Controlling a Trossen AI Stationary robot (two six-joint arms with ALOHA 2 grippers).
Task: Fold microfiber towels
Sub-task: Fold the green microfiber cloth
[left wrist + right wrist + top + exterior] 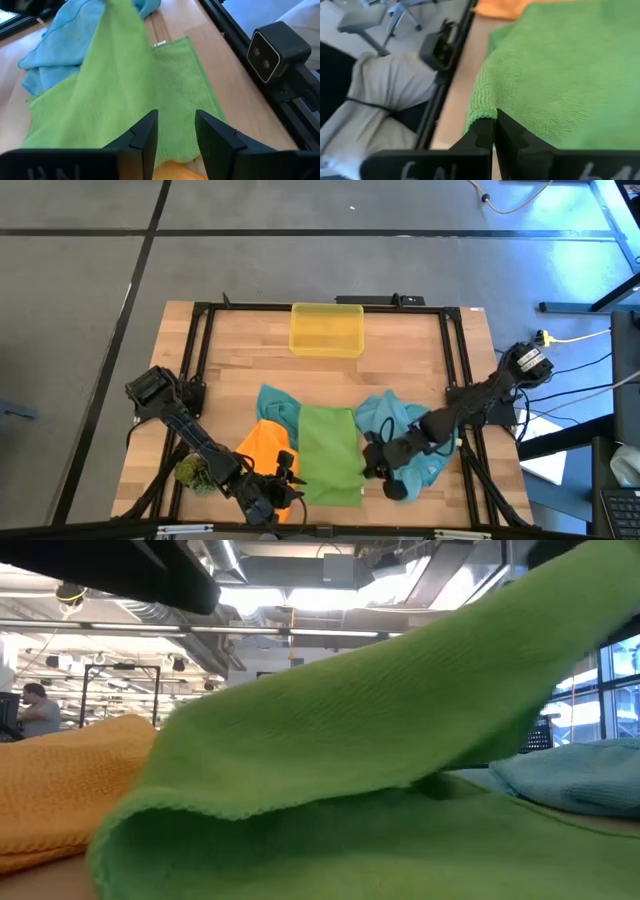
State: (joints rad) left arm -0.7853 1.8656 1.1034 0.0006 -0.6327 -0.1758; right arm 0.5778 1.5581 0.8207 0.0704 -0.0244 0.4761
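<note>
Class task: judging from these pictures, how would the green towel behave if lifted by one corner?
The green towel would probably droop: the fold in the low view sags and curves. It likely weighs little, since the right gripper pinches only its edge. Its looped weave probably resists slipping.

Wood tabletop (230, 350) w/ black frame. Directly on it: yellow bin (326, 329) at far edge, centre; green towel (329, 452) mid-front; orange towel (262, 448) just left of it; two teal towels (400, 420), one each side; small plant tuft (191, 472), prob. at front-left corner.
</note>
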